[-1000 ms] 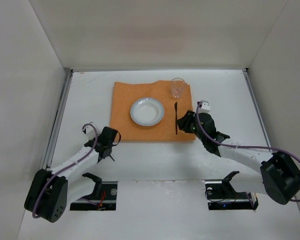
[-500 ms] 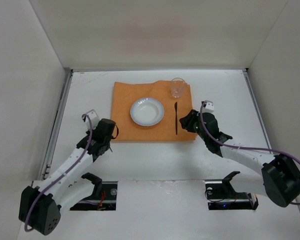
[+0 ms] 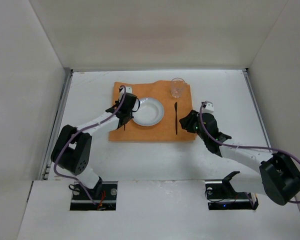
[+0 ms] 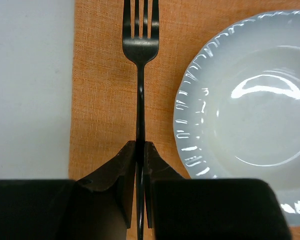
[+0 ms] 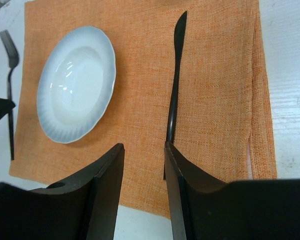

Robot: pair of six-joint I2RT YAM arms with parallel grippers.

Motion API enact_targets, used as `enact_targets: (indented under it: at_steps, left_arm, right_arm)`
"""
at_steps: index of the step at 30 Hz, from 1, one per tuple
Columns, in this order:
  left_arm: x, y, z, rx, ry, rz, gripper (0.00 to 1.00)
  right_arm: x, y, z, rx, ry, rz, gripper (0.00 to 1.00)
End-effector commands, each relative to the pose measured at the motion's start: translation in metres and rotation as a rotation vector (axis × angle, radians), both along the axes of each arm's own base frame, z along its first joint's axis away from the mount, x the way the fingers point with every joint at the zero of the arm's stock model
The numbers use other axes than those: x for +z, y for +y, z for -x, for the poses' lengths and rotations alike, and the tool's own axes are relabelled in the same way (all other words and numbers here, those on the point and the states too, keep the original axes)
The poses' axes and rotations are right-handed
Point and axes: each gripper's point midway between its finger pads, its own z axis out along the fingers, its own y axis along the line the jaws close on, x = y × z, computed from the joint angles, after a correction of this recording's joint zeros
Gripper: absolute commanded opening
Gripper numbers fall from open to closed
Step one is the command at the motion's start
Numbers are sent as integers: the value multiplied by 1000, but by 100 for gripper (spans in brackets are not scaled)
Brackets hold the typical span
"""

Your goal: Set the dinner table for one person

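The plate (image 4: 187, 107) sits empty on the orange cloth (image 4: 100, 100) mid-desk (image 3: 90, 90) — the glass (image 3: 178, 88), beyond the plate's right, looks empty too. Left of the plate, the left gripper (image 4: 140, 150) has its jaws clamped on the fork (image 4: 140, 45). Right of the plate, the right gripper (image 5: 142, 147) has its jaws parted and holding nothing, by the knife (image 5: 175, 85).

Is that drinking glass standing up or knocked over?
Upright: the glass stands on the orange placemat, at its far right corner, its round rim facing up.

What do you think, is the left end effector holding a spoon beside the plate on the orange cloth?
Not a spoon. The left wrist view shows the left end effector holding a fork, beside the plate on the orange cloth.
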Motion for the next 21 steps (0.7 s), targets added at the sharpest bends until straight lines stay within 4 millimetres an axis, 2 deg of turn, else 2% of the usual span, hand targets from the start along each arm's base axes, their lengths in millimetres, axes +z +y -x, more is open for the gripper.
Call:
enact_targets:
  at_steps: [1,12,21]
  left_arm:
    - [14,1,-22,-73,-32,-40,4]
    - [-31,5,-24,-70,48,-52,4]
    - [-45,7,-28,-56,59,-43,5]
  right_arm:
    - [15,4,-7,0,-51,-46,43]
    - [8,4,-9,-2,-32,-41,44]
    - [9,5,-9,3,-39,-40,44]
